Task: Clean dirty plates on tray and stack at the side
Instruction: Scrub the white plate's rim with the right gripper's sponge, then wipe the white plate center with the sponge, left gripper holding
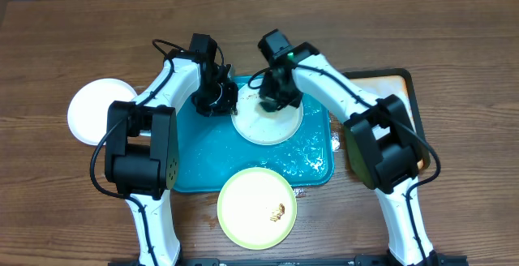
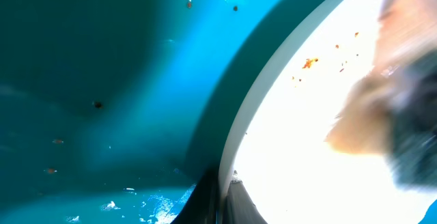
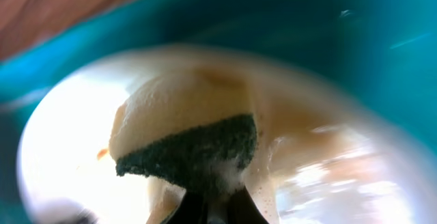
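Overhead: the tray [image 1: 195,152] sits mid-bench [image 1: 470,23]. A white plate [image 1: 280,124] lies in the tray's far right part. A yellow-green plate [image 1: 256,208] overlaps the tray's near edge. A second white plate [image 1: 93,110] rests off the tray's left side.

Left wrist: the left tool [image 2: 222,200] is clamped on the white plate's rim.

Right wrist: the right tool [image 3: 212,210] grips a sponge [image 3: 191,135] against that plate.
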`<action>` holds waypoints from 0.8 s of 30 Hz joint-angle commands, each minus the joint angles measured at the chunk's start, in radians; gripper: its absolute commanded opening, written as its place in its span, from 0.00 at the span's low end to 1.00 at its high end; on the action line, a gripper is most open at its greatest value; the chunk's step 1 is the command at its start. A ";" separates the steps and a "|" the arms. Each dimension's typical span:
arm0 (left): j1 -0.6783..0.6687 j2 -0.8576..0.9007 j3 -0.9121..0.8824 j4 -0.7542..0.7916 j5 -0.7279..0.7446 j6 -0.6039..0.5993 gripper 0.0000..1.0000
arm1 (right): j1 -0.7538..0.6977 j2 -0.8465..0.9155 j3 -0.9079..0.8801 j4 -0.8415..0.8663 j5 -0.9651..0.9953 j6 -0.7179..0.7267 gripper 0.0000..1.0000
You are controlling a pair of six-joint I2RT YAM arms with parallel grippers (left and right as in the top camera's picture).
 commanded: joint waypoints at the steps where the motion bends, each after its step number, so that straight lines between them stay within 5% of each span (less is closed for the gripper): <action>1: 0.010 0.066 -0.028 -0.010 -0.113 -0.006 0.04 | -0.049 0.048 -0.031 -0.037 0.235 0.004 0.04; 7: 0.010 0.066 -0.028 -0.011 -0.119 -0.006 0.04 | -0.059 0.048 -0.029 -0.074 0.257 -0.031 0.04; 13: 0.010 0.066 -0.028 -0.011 -0.119 -0.006 0.04 | -0.018 0.048 0.047 -0.032 0.049 -0.332 0.04; 24: 0.010 0.066 -0.028 -0.014 -0.118 -0.002 0.04 | 0.038 0.048 0.256 -0.082 -0.120 -0.340 0.04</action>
